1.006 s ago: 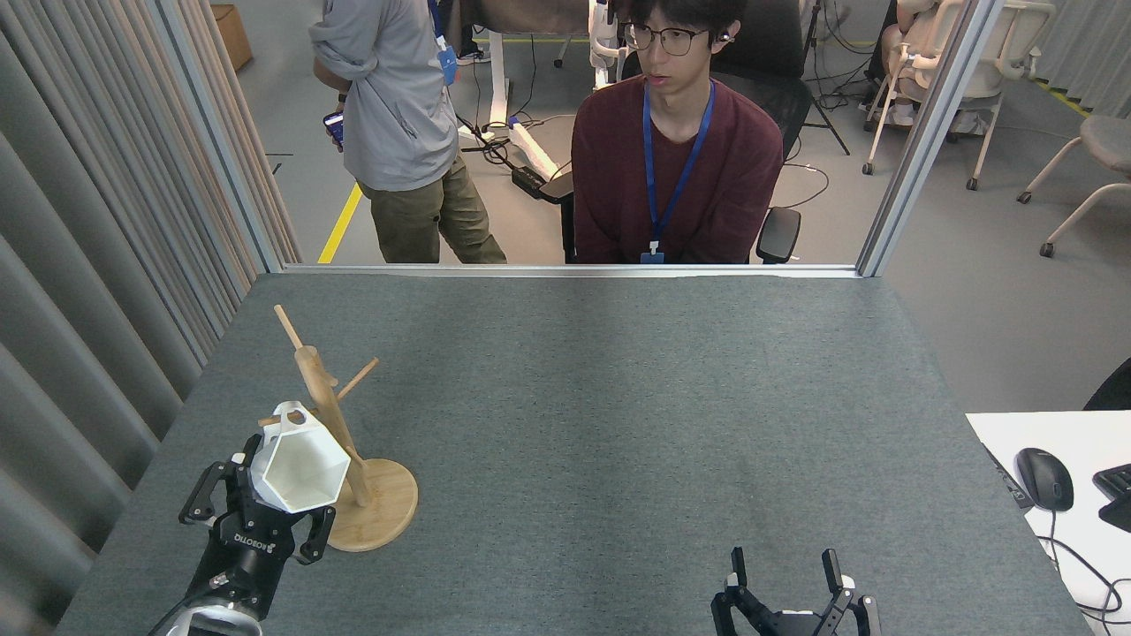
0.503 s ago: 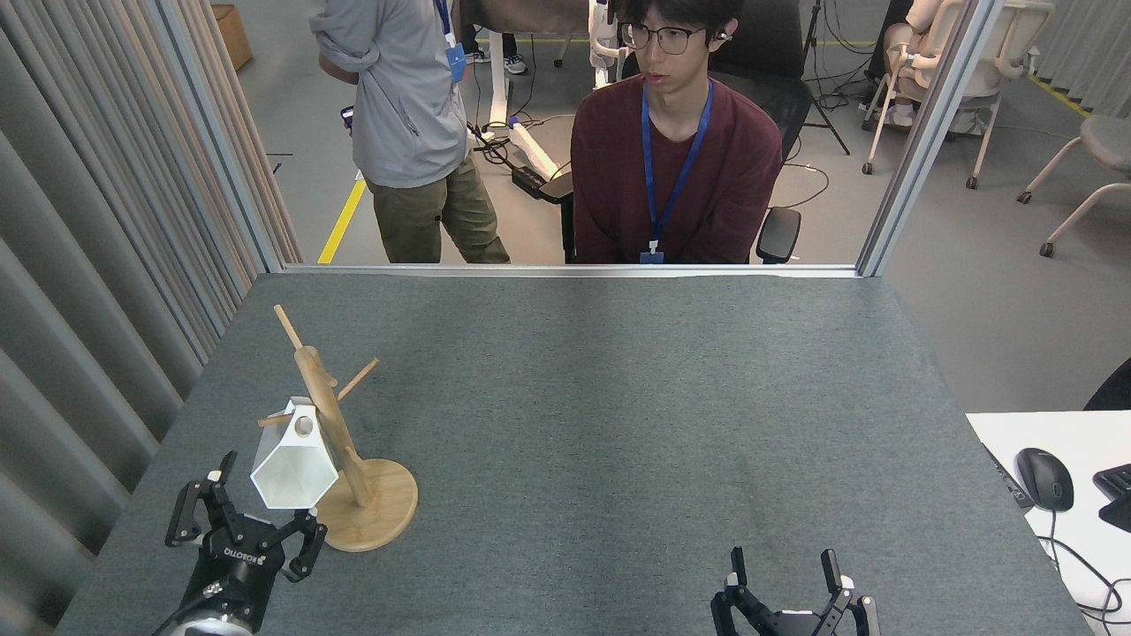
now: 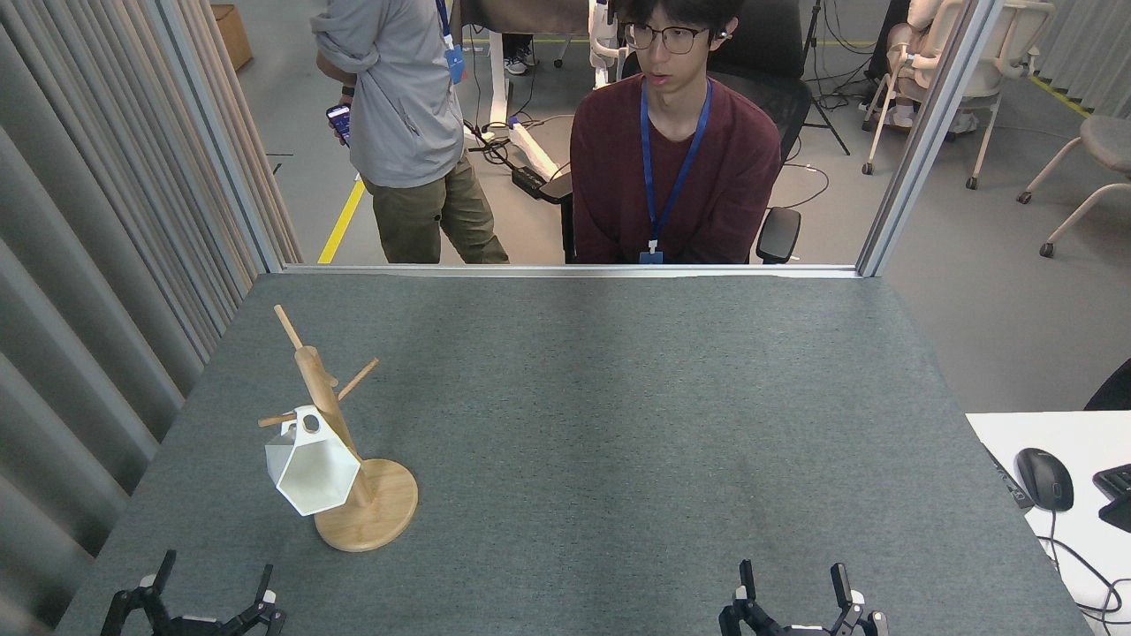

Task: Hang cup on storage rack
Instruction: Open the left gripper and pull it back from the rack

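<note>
Above the table at the near edge, both the left gripper and right gripper stand spread, empty — well apart from the faceted white cup, hanging on the wooden rack on grey felt.

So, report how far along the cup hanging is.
Done, by the look of it: the cup hangs from a peg of the storage rack, rim facing the camera. In hand: nothing; the left gripper and right gripper are open and empty at the near edge. Left: apparently nothing.
</note>
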